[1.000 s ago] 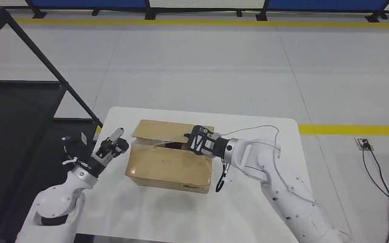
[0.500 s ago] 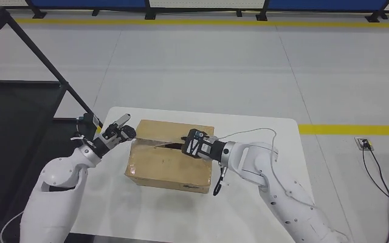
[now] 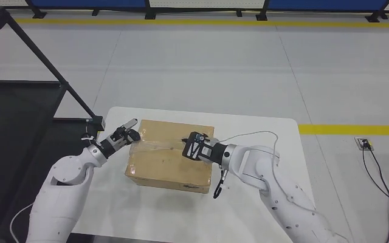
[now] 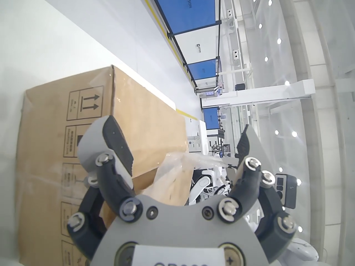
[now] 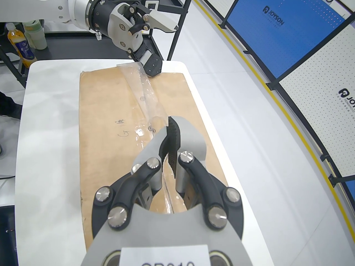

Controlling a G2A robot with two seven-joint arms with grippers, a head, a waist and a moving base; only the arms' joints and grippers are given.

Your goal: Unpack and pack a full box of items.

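Cardboard first: I have the brown cardboard box (image 3: 167, 163) lying flat in the middle of the white surface (image 3: 255, 130), its top flaps down and a strip of clear packing tape (image 3: 159, 143) running along the centre seam.

My right gripper (image 3: 187, 149) sits over the middle of the box top, toward the right end of the seam. In the right wrist view its 2 fingers are pinched together on the tape (image 5: 140, 87), which rises off the cardboard (image 5: 111, 145) in a loose, wrinkled band up to the right gripper (image 5: 170, 127).

My left gripper (image 3: 132, 131) is at the opposite, left end of the box, up at the top edge, with its fingers spread wide and the loose tape between them. From the right wrist camera, the left gripper (image 5: 162, 49) has its lower finger down at the box's top edge, just beside the tape's far end; I cannot tell whether the pad touches it. The left wrist view puts the left gripper (image 4: 180, 131) against the end wall of the box (image 4: 138, 112), with the crumpled tape (image 4: 180, 164) between the 2 fingers.

An orange drink bottle (image 5: 20, 46) stands off the surface, well apart.
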